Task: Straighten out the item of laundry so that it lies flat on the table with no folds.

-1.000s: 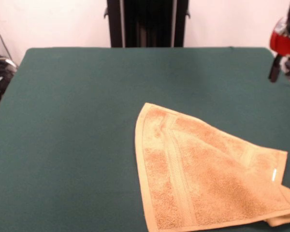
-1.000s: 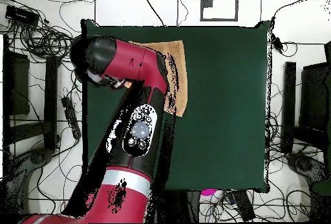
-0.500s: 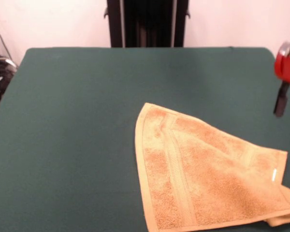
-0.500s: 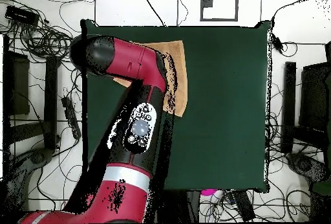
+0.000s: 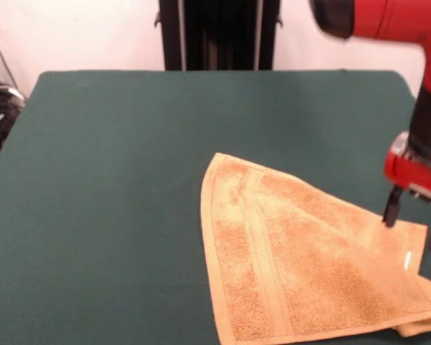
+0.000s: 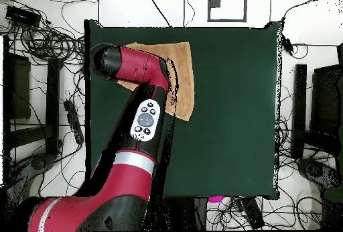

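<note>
a: item — towel (image 5: 302, 266), orange-tan; lodged at the table (image 5: 115, 180) edge, one corner doubled under.
b: claw (image 5: 414, 223) — prongs spread, nothing held; poised above the tagged corner.
a: step judged: approach for grasp.
b: next required: descent, corner pinched, fold drawn out.

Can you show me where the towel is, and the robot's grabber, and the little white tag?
towel (image 5: 302, 266): front view, middle of the terry cloth.
gripper (image 5: 414, 228): front view, midway between its two dark tips.
white tag (image 5: 407, 260): front view, on the tag near the towel's right corner.
</note>
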`<state>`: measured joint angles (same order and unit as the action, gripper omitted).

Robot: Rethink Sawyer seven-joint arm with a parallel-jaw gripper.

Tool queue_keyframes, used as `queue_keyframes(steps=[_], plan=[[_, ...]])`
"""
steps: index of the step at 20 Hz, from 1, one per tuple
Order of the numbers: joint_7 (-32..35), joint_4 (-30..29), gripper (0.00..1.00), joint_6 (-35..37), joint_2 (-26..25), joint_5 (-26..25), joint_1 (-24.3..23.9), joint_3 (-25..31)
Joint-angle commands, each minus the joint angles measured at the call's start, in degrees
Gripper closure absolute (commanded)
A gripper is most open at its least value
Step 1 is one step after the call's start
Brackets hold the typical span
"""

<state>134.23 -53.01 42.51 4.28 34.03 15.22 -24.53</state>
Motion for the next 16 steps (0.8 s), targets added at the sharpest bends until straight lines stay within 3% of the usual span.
queue_keyframes(steps=[1,5,7,16], plan=[[13.21,3.23,0.0,7.49,-8.77,-0.24,0.89,5.8],[17.6,5.46,0.0,15.93,-10.6,-0.56,1.74,2.74],[18.71,5.21,0.0,16.69,-10.94,-0.43,1.89,1.69],[14.52,4.64,0.0,20.65,-11.09,-0.16,-1.18,3.65]])
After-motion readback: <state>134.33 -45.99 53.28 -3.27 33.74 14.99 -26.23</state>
